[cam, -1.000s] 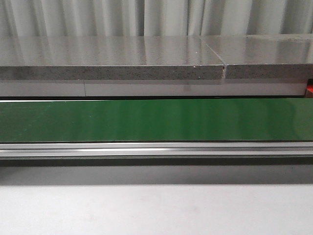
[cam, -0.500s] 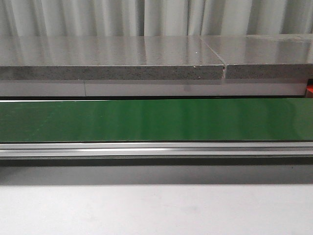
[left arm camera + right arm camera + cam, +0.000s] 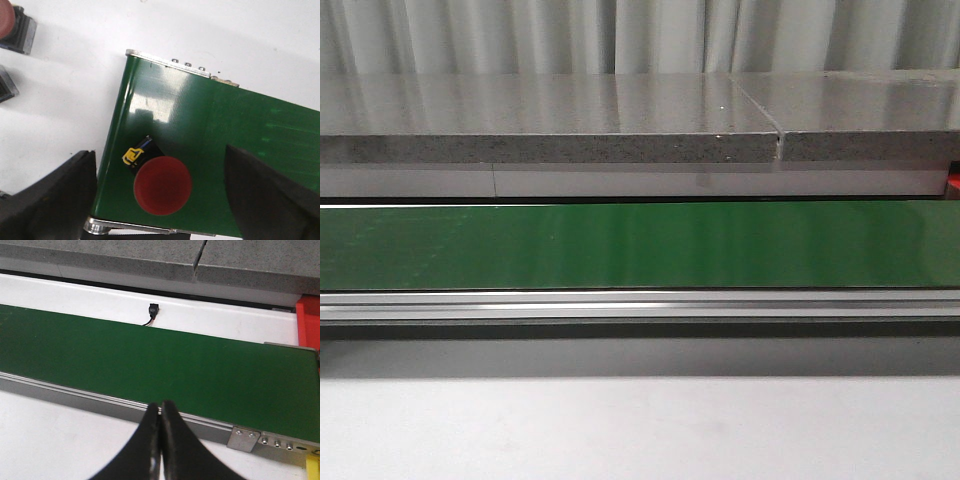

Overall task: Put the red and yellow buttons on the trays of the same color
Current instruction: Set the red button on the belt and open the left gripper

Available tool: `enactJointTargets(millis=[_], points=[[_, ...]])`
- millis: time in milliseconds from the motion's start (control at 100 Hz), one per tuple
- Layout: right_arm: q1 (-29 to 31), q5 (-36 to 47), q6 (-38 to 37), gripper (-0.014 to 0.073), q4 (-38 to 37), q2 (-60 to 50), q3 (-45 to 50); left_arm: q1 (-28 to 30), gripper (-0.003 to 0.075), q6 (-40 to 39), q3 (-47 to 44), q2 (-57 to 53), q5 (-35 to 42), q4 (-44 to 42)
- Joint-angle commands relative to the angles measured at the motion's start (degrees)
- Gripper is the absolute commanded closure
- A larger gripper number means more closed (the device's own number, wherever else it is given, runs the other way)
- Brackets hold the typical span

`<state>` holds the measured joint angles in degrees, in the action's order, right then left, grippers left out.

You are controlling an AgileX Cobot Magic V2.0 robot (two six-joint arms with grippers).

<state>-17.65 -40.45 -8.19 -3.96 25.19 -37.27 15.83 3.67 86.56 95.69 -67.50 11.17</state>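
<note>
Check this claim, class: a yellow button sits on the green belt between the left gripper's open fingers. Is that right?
Not quite. The button is red, not yellow; only a small yellow mark shows on the dark base beside its cap. The left wrist view shows it on the green belt, between the left gripper's open fingers.

You get bright, even light from above in all 3 views. The grey counter (image 3: 550,105) shines w/ pale streaks, and the green belt (image 3: 640,245) has soft glare bands. A dark shadow strip sits under the belt rail. In the left wrist view, white glare spots sit on the belt and the fingers (image 3: 47,200) look dark & blurry. Right wrist fingers (image 3: 155,450) are blurry too; the belt looks sharp.
</note>
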Motion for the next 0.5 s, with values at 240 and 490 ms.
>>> enactJointTargets(millis=[240, 490], points=[[-0.23, 4.06, 0.51, 0.0660, -0.44, 0.32, -1.55, 4.64, 0.0218, 0.02, 1.72, -2.81, 1.06, -1.01], [-0.23, 4.06, 0.51, 0.0660, -0.44, 0.32, -1.55, 11.32, 0.0218, 0.27, 1.72, -1.04, 1.14, -2.01]])
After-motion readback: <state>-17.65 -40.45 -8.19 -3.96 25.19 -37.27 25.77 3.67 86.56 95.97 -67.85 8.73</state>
